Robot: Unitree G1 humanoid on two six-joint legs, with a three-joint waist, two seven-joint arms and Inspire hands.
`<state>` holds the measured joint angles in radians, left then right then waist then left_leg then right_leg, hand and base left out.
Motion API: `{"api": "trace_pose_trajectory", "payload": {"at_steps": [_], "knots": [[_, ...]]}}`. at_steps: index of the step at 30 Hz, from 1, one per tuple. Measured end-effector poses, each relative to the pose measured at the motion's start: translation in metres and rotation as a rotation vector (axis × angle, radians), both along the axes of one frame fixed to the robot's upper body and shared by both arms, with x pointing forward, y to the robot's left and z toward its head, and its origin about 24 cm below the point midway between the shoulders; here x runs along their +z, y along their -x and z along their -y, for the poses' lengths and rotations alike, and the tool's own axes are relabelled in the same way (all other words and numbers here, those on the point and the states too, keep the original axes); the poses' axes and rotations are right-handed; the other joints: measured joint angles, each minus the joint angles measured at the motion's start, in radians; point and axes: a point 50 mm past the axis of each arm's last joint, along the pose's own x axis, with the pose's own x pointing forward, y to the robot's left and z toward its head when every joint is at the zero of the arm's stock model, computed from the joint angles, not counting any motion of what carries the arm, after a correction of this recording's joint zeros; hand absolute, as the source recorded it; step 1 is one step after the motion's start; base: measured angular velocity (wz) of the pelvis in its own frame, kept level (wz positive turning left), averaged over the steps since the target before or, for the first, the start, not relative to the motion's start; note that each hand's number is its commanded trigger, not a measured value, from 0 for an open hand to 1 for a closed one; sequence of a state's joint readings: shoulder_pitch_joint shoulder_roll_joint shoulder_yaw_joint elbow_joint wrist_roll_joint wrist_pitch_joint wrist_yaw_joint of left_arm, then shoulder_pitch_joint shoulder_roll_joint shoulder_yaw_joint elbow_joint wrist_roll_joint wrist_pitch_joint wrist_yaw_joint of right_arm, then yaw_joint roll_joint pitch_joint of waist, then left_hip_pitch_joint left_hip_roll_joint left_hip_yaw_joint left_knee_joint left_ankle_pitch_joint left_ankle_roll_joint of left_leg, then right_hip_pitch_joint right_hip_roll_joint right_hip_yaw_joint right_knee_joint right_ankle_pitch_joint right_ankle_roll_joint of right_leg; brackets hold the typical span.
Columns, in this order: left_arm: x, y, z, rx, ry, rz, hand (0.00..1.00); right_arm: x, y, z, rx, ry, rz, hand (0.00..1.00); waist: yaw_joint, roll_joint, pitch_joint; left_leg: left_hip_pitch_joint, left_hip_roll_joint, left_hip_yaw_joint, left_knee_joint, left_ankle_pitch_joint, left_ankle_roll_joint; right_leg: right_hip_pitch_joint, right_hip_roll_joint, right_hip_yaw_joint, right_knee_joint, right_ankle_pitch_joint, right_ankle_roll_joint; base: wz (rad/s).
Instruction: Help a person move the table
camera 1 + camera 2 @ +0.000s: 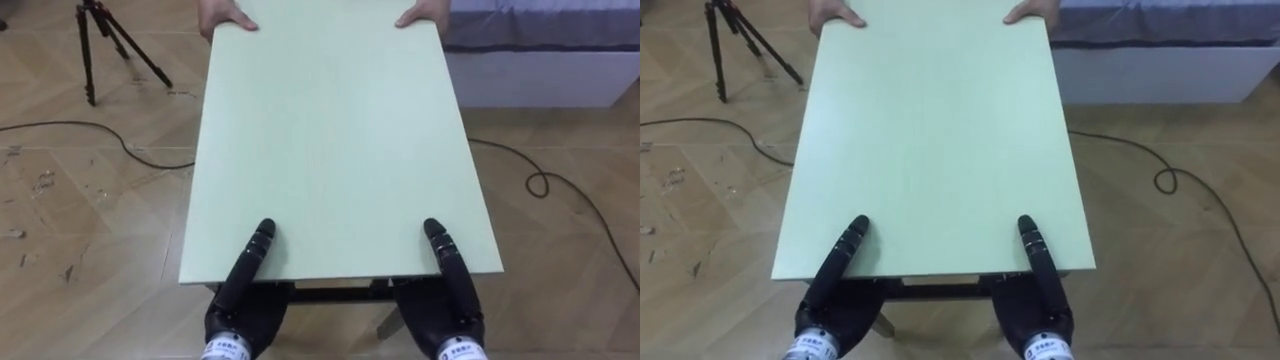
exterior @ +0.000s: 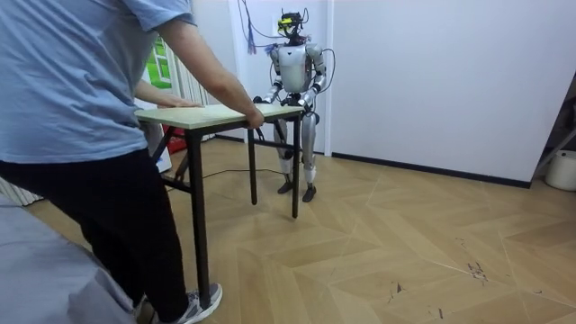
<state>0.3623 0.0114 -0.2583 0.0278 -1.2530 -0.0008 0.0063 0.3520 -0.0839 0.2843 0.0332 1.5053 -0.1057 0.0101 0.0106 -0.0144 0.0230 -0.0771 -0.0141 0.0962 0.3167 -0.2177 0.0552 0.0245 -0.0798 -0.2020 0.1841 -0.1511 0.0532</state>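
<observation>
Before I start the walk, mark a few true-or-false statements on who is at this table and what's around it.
1. The robot's left hand and right hand are at the table's near edge. True.
2. The person has one hand on the far edge. False: both of the person's hands are on its far corners.
3. A tripod stands on the floor left of the table. True.
4. The person stands beside the robot. False: the person is at the opposite end.
</observation>
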Motion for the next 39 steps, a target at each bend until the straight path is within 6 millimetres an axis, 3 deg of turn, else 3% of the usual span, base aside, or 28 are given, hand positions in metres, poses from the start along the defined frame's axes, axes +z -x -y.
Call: {"api": "trace_pose_trajectory", "payload": {"at_steps": [2,3,5,7,8,10,12,13,14,15,16,17,18,19,21,22,25,27,28,29,30,31,32,33,35,36,37,39], "knots": [[0.000,0.000,0.002,0.000,0.005,0.003,1.00,0.000,0.000,0.001,-0.007,0.003,0.008,1.00,0.020,0.002,-0.0001,-0.054,0.020,-0.001,0.102,-0.009,-0.015,-0.031,0.022,0.007,0.026,-0.013,-0.037,-0.08],[0.000,0.000,0.002,0.002,0.008,0.003,1.00,0.000,0.000,0.000,-0.006,0.003,0.008,1.00,0.026,0.002,-0.0003,-0.069,0.022,-0.003,0.123,-0.013,-0.023,-0.035,0.036,0.009,0.027,-0.016,-0.044,-0.04],[0.001,-0.001,0.002,-0.001,0.011,0.007,1.00,0.001,0.000,0.001,-0.006,0.006,0.024,1.00,0.028,0.018,-0.0018,-0.110,0.047,-0.023,0.162,-0.023,-0.077,-0.059,0.074,0.009,0.020,-0.019,-0.072,0.12],[0.001,-0.001,0.003,0.002,0.013,0.010,1.00,0.002,-0.001,0.002,-0.003,0.012,0.030,1.00,0.030,0.019,-0.0026,-0.134,0.068,-0.012,0.204,-0.013,-0.126,-0.076,0.064,-0.025,0.018,-0.015,-0.104,-0.17],[-0.001,0.003,0.003,0.016,0.024,-0.004,1.00,0.001,-0.001,0.004,0.007,0.020,0.026,1.00,0.054,0.035,-0.0038,-0.144,0.110,0.021,0.345,-0.028,-0.109,-0.073,0.068,-0.063,0.028,-0.006,-0.106,-0.55],[-0.004,0.009,0.002,0.037,0.044,-0.018,1.00,0.002,-0.001,0.002,0.029,0.041,0.027,1.00,0.048,0.065,-0.0038,-0.125,0.153,0.033,0.501,-0.034,-0.105,-0.077,0.080,-0.121,0.056,-0.009,-0.121,-0.34],[-0.003,0.008,0.002,0.035,0.046,-0.009,1.00,0.003,-0.001,0.002,0.029,0.041,0.037,1.00,0.025,0.073,-0.0019,-0.085,0.176,0.034,0.519,-0.051,-0.121,-0.107,0.083,-0.173,0.104,-0.013,-0.132,0.23],[-0.001,0.005,0.003,0.027,0.044,0.002,1.00,0.004,-0.002,0.001,0.015,0.036,0.045,1.00,0.013,0.074,-0.0006,-0.041,0.188,0.034,0.471,-0.074,-0.132,-0.133,0.082,-0.194,0.128,-0.011,-0.138,0.36],[0.000,0.001,0.004,0.021,0.045,0.013,1.00,0.006,-0.005,0.002,0.007,0.042,0.057,1.00,0.002,0.078,0.0015,0.013,0.196,0.034,0.382,-0.120,-0.143,-0.159,0.082,-0.201,0.148,-0.009,-0.141,0.30],[0.001,0.000,0.005,0.018,0.048,0.017,1.00,0.007,-0.005,0.002,0.008,0.044,0.061,1.00,-0.002,0.080,0.0021,0.039,0.195,0.035,0.321,-0.149,-0.145,-0.173,0.080,-0.203,0.157,-0.009,-0.141,0.13],[0.003,-0.004,0.006,0.010,0.048,0.029,1.00,0.008,-0.008,0.003,0.003,0.046,0.077,1.00,-0.007,0.091,0.0037,0.067,0.193,0.036,0.224,-0.201,-0.142,-0.215,0.077,-0.213,0.185,-0.003,-0.140,0.05],[0.005,-0.009,0.007,-0.002,0.042,0.046,1.00,0.010,-0.011,0.007,-0.011,0.054,0.093,1.00,-0.008,0.094,0.0057,0.064,0.187,0.040,0.162,-0.232,-0.121,-0.262,0.065,-0.214,0.224,0.002,-0.138,0.05],[0.006,-0.012,0.007,-0.007,0.037,0.052,1.00,0.011,-0.011,0.007,-0.014,0.052,0.097,1.00,-0.007,0.093,0.0054,0.055,0.174,0.037,0.140,-0.240,-0.105,-0.288,0.054,-0.213,0.247,0.005,-0.135,0.10],[0.005,-0.015,0.008,-0.019,0.030,0.056,1.00,0.010,-0.012,0.008,-0.023,0.048,0.099,1.00,-0.014,0.082,0.0054,0.038,0.140,0.034,0.130,-0.226,-0.064,-0.347,0.013,-0.197,0.309,0.020,-0.124,0.00],[0.002,-0.012,0.009,-0.021,0.023,0.040,1.00,0.008,-0.008,0.010,-0.018,0.058,0.094,1.00,-0.015,0.086,0.0058,0.028,0.096,0.008,0.125,-0.208,-0.035,-0.389,-0.008,-0.152,0.291,0.060,-0.087,-0.13],[0.000,-0.009,0.009,-0.021,0.024,0.035,1.00,0.007,-0.006,0.011,-0.014,0.062,0.089,1.00,-0.015,0.082,0.0019,0.010,0.069,0.005,0.123,-0.201,-0.023,-0.376,-0.024,-0.143,0.246,0.078,-0.098,-0.13],[-0.006,-0.006,0.009,-0.027,0.021,0.011,1.00,0.001,-0.001,0.012,-0.014,0.059,0.062,1.00,-0.032,0.080,0.0014,0.001,0.038,0.031,0.093,-0.162,0.005,-0.377,-0.045,-0.121,0.205,0.165,-0.085,0.00],[-0.007,-0.004,0.007,-0.023,0.016,0.004,1.00,-0.002,0.000,0.010,-0.005,0.053,0.050,1.00,-0.035,0.070,0.0024,-0.006,0.025,0.062,0.075,-0.132,0.023,-0.377,-0.046,-0.075,0.156,0.231,-0.058,-0.06],[-0.008,-0.004,0.006,-0.025,0.012,0.002,1.00,-0.002,0.002,0.010,-0.003,0.047,0.044,1.00,-0.047,0.062,0.0032,-0.020,0.013,0.078,0.073,-0.111,0.040,-0.378,-0.057,-0.045,0.138,0.264,-0.033,0.39],[-0.008,-0.004,0.007,-0.036,0.010,0.000,1.00,-0.004,0.005,0.010,-0.011,0.036,0.031,1.00,-0.072,0.056,0.0026,-0.033,0.013,0.131,0.076,-0.100,0.055,-0.388,-0.086,-0.030,0.214,0.221,-0.004,0.63],[-0.008,-0.003,0.008,-0.046,0.003,0.000,1.00,-0.005,0.007,0.011,-0.020,0.032,0.026,1.00,-0.087,0.051,0.0029,-0.035,0.013,0.157,0.076,-0.095,0.061,-0.394,-0.107,-0.020,0.302,0.168,0.007,0.88],[-0.008,-0.003,0.011,-0.066,-0.006,-0.003,1.00,-0.006,0.014,0.013,-0.042,0.018,0.011,1.00,-0.094,0.039,0.0014,-0.034,0.012,0.200,0.071,-0.085,0.069,-0.392,-0.142,-0.014,0.482,0.072,0.007,0.56],[-0.009,-0.002,0.010,-0.071,-0.013,-0.002,1.00,-0.007,0.016,0.012,-0.046,0.005,0.001,1.00,-0.086,0.021,-0.0064,-0.034,0.003,0.233,0.057,-0.070,0.075,-0.382,-0.166,0.004,0.634,0.009,0.018,0.30],[-0.008,-0.002,0.010,-0.072,-0.015,-0.001,1.00,-0.007,0.016,0.013,-0.048,0.005,0.001,1.00,-0.081,0.019,-0.0057,-0.040,0.002,0.239,0.060,-0.067,0.079,-0.365,-0.170,0.014,0.684,-0.011,0.020,-0.21],[-0.008,0.000,0.009,-0.065,-0.014,-0.001,1.00,-0.006,0.016,0.013,-0.038,0.009,0.007,1.00,-0.038,0.014,-0.0059,-0.068,-0.001,0.282,0.070,-0.053,0.087,-0.261,-0.191,0.052,0.771,-0.042,0.030,-0.49],[-0.007,0.000,0.009,-0.063,-0.012,0.001,1.00,-0.005,0.016,0.013,-0.035,0.009,0.010,1.00,-0.030,0.012,-0.0056,-0.077,-0.001,0.288,0.076,-0.050,0.087,-0.230,-0.197,0.059,0.770,-0.044,0.033,-0.49],[-0.005,0.000,0.009,-0.059,-0.011,0.009,1.00,-0.004,0.013,0.010,-0.023,0.006,0.019,1.00,-0.021,-0.003,0.0014,-0.104,-0.001,0.305,0.093,-0.043,0.088,-0.150,-0.205,0.078,0.744,-0.047,0.038,-0.32],[0.000,-0.003,0.007,-0.048,-0.012,0.035,1.00,0.000,0.008,0.006,-0.014,0.005,0.043,1.00,-0.008,-0.028,0.0009,-0.172,0.001,0.315,0.125,-0.024,0.087,-0.065,-0.213,0.086,0.645,-0.045,0.041,-0.20]]}}
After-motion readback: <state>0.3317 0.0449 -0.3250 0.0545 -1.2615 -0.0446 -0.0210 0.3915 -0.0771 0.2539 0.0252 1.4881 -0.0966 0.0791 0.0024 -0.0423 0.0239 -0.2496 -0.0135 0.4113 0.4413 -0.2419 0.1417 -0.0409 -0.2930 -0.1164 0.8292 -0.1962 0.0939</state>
